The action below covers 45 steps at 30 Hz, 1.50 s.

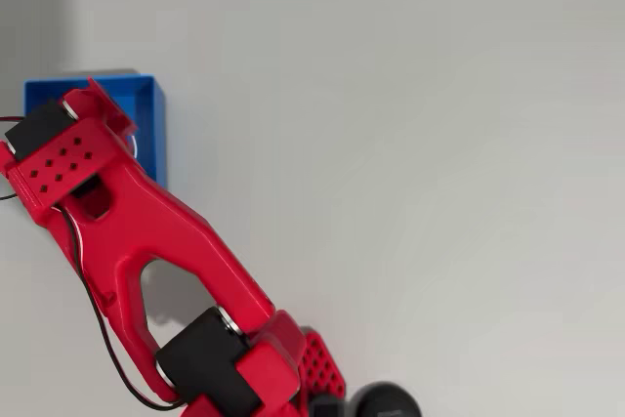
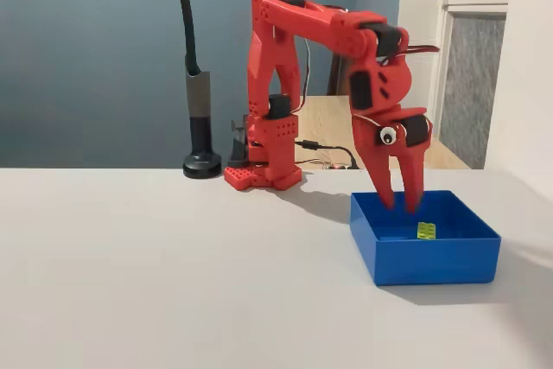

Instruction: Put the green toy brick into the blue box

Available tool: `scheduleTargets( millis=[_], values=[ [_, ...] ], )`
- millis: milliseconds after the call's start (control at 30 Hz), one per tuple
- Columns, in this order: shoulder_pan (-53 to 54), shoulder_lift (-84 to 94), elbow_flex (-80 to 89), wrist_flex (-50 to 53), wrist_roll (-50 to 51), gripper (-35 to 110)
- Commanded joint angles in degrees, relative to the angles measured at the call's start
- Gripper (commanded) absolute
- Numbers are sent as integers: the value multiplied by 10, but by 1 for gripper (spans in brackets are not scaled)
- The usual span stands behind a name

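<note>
Pale table [image 2: 155, 265] under a dark blue wall. Red arm [image 2: 285, 84] reached over to the right side in the fixed view. Claw [image 2: 400, 205] hung open above blue box [image 2: 432, 257]. Green toy brick [image 2: 426, 230] lay on its floor, apart from fingertips.

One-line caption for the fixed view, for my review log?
Red arm's open gripper hangs over the blue box, the green toy brick lying on the box floor below it.
</note>
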Motion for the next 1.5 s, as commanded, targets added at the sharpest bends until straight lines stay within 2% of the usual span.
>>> scheduleTargets(
  millis=[0, 233, 400, 1100, 1300, 1467],
  values=[
    [-4, 15, -83, 57, 16, 2],
    [11, 15, -197, 175, 35, 0],
    [40, 15, -254, 219, 40, 0],
    [326, 16, -189, 220, -69, 0],
    [366, 20, -165, 214, -103, 0],
    [375, 25, -91, 157, -112, 0]
  ],
)
